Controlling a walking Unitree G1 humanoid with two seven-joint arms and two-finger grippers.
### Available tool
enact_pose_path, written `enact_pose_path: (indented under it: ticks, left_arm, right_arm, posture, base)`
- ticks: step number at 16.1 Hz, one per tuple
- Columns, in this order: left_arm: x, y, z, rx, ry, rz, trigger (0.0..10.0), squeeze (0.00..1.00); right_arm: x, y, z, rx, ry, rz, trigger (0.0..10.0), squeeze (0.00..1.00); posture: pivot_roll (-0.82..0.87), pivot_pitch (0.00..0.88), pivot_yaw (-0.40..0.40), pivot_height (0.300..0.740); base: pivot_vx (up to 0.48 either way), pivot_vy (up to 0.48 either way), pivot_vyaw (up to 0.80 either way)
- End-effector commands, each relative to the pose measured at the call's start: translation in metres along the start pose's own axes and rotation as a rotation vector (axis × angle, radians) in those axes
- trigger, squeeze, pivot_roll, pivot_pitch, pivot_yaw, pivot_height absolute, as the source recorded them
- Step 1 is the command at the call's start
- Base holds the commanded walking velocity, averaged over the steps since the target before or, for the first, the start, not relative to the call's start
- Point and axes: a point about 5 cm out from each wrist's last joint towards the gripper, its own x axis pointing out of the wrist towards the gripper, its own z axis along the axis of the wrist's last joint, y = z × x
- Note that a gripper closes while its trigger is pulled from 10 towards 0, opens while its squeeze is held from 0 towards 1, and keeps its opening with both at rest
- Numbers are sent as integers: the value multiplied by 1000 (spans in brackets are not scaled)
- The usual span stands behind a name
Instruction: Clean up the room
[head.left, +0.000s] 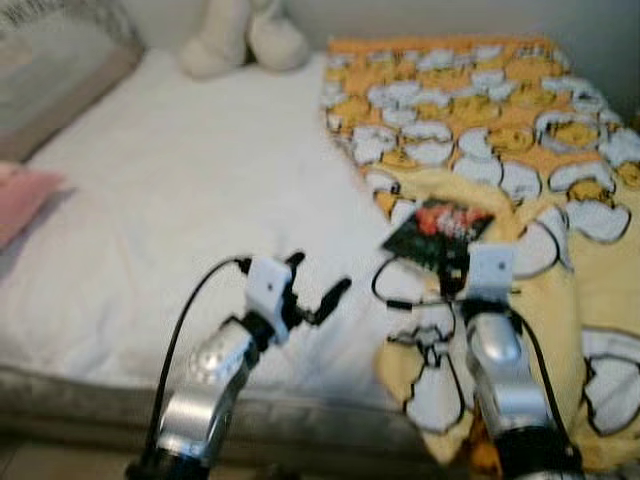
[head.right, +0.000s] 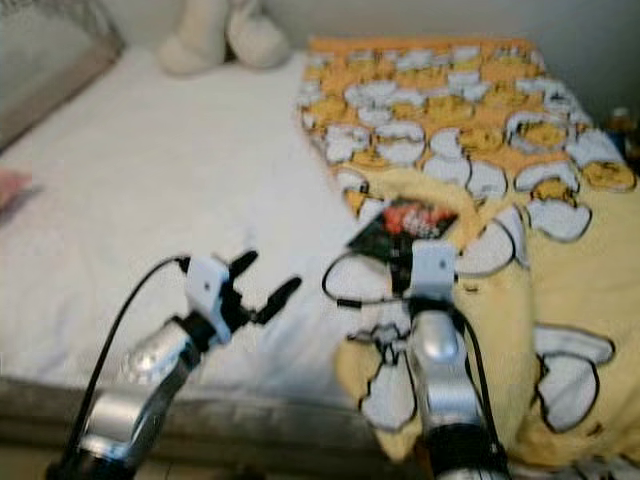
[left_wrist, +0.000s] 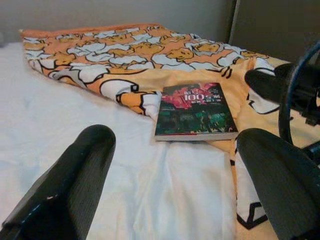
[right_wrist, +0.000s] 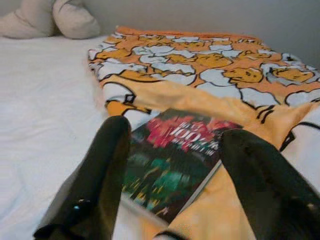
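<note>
White bed sheet (head.left: 180, 200); orange-yellow blanket (head.left: 480, 110) with white-and-yellow cartoon figures outlined in black; dark book (left_wrist: 195, 111), red and green cover; pink pillow (head.left: 20, 195); cream plush toy (head.left: 245, 35).

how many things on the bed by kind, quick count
book: 1
yellow patterned blanket: 1
plush toy: 1
pink pillow: 1
grey pillow: 1
total: 5
</note>
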Motion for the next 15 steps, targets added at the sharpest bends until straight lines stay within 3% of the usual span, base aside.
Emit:
enact_pose_path:
  ticks: [1, 3, 6, 8, 10, 15]
  left_arm:
    - [0, 2, 1, -2, -3, -3, 10000, 0]
    - [1, 1, 2, 0, -8, -13, 10000, 0]
    - [2, 2, 2, 9, -12, -5, 10000, 0]
    - [2, 2, 2, 5, -12, -5, 10000, 0]
    - [2, 0, 1, -43, -17, -25, 10000, 0]
    - [2, -1, 3, 12, -21, -21, 10000, 0]
  right_arm:
    - [0, -1, 4, 16, -6, -5, 10000, 1000]
    - [-1, -2, 3, 28, -2, -5, 10000, 1000]
    - [-2, -5, 2, 56, 8, -19, 10000, 1000]
    - [-2, -8, 0, -3, 16, -25, 10000, 1000]
    - [0, -7, -2, 11, 48, -15, 10000, 1000]
    - [4, -9, 1, 30, 43, -31, 10000, 1000]
  posture:
    - [-135, 0, 114, 683]
    - [-135, 0, 114, 670]
    - [-141, 0, 116, 648]
    - [-141, 0, 116, 644]
    - [-143, 0, 115, 644]
    - [-135, 0, 114, 644]
  base:
    - [0, 0, 0]
    - [0, 480, 0]
    - [0, 0, 0]
    - [0, 0, -269]
    - [0, 154, 0]
    - [0, 384, -645]
